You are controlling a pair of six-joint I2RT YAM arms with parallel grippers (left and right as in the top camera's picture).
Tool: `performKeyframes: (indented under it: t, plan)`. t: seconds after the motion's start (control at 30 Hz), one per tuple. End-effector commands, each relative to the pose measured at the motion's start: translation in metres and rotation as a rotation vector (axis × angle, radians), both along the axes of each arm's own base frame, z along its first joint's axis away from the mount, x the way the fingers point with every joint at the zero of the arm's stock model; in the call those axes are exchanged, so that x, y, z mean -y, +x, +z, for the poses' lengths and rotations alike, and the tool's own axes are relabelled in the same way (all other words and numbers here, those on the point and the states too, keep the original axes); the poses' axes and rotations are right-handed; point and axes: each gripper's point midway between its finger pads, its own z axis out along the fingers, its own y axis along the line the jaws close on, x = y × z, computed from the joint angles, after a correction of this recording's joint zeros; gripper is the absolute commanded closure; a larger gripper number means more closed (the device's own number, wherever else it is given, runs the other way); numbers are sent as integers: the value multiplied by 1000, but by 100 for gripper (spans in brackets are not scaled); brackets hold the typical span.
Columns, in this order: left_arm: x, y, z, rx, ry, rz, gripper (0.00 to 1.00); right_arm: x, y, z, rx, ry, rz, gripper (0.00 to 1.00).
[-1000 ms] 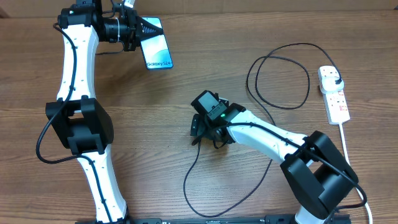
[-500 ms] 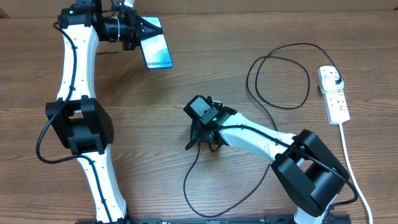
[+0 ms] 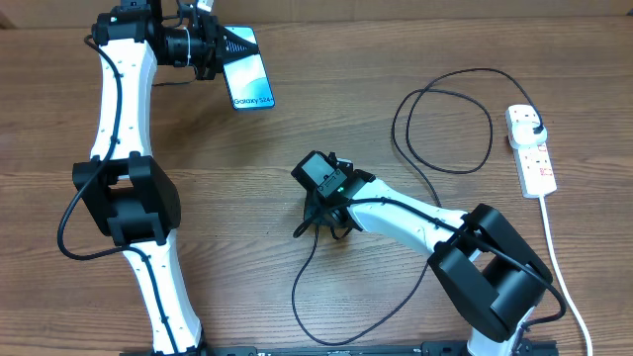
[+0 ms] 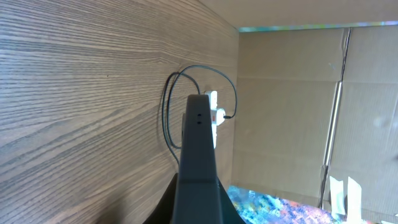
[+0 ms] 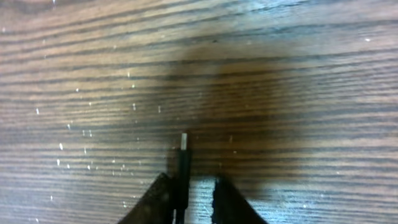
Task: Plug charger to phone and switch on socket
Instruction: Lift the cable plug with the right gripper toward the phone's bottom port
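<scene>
Wood-grain tabletop [image 3: 247, 168]; my thin black charger cable [image 5: 181, 168] sits between the closing fingers of my narrow right claw [image 3: 318, 220], small tip [image 5: 184, 140] poking out. I slid left, then paused, well short of the slim teal-screened phone [image 3: 252, 79] far left, at my left claw [image 3: 229, 44], which grips it

Your overhead view is bright and sharp. Your right wrist view is dim and blurred, a dark shadow and glare specks on the table [image 5: 261, 74].
</scene>
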Motion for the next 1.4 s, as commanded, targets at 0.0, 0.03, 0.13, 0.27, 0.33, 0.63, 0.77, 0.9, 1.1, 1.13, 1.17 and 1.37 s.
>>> performKeyframes:
  t: [0.0,0.03,0.13,0.27,0.33,0.63,0.77,0.9,1.1,1.13,1.17,1.37]
  plan:
    - [8,-4,13,48,-11,-29,96,1,0,-6,-3,-18,2,84]
    - [8,-4,13,48,-11,-30,96,1,0,-6,-4,-18,2,87]
    - [8,-4,13,48,-12,-30,96,1,0,-6,-4,-17,2,93]
    - [8,-4,13,47,-12,-30,96,-4,-3,-5,-40,24,2,96]
    - [8,-4,14,48,-15,-32,96,-10,-3,-2,-80,84,3,96]
    - [17,-6,38,138,-130,-97,96,-53,27,63,-213,639,122,96]
    - [20,-3,54,186,-197,-125,96,-60,60,120,-168,958,182,96]
    - [23,0,68,180,-255,-137,95,-59,86,193,-60,1226,295,96]
    - [36,6,86,194,-295,-163,96,-62,95,252,89,1372,375,96]
    - [36,8,88,199,-297,-162,96,-62,95,253,92,1373,377,96]
    - [36,9,91,197,-300,-160,96,-62,95,253,91,1373,379,96]
    - [37,17,104,201,-317,-150,96,-62,95,252,75,1375,366,96]
